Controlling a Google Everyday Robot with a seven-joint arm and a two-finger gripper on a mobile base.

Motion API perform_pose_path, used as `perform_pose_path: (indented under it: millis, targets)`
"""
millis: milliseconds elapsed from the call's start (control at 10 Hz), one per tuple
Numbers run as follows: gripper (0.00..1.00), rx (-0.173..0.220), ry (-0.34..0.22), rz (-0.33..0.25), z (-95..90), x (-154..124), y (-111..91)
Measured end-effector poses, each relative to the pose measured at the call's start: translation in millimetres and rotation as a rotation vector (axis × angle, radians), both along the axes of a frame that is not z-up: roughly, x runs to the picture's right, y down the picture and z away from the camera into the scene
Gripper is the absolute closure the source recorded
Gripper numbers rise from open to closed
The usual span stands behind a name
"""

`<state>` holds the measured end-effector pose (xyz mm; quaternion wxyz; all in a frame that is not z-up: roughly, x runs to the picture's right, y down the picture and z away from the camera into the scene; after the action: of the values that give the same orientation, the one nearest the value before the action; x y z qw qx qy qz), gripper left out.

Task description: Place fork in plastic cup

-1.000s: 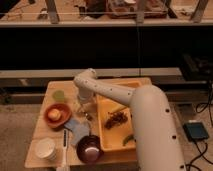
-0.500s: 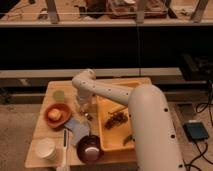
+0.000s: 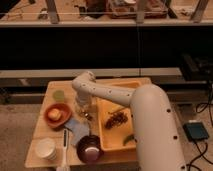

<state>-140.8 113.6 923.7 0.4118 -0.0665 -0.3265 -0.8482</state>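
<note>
Gripper (image 3: 82, 106) low over middle of table (image 3: 70, 89); grip state not determinable.

1. Locate plastic cup (image 3: 59, 95) at rear left of table, upright, just behind orange bowl (image 3: 56, 114).
2. Locate fork (image 3: 87, 116): apparently the small shiny glint directly beneath gripper, beside blue cloth (image 3: 75, 127). Held or lying loose: not determinable.
3. Confirm firm hold on handle before lifting.
4. Raise above bowl rim, carry left and rearward, centre over cup mouth.
5. Tip fork near vertical, lower inside, then release.
6. Keep clear of yellow tray (image 3: 117, 125) at right. Avoid nudging cup; likely light, easily toppled.
</note>
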Motion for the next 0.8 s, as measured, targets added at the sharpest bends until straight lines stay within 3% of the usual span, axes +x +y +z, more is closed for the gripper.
perform_pose_path:
  millis: [200,500,800]
  targets:
    - [0.56,0.001,-0.003,-0.005,-0.2,0,0]
    - [0.87,-0.005,-0.033,-0.063,-4.4,-9,3]
    - [0.91,-0.025,-0.034,-0.077,-4.4,-9,3]
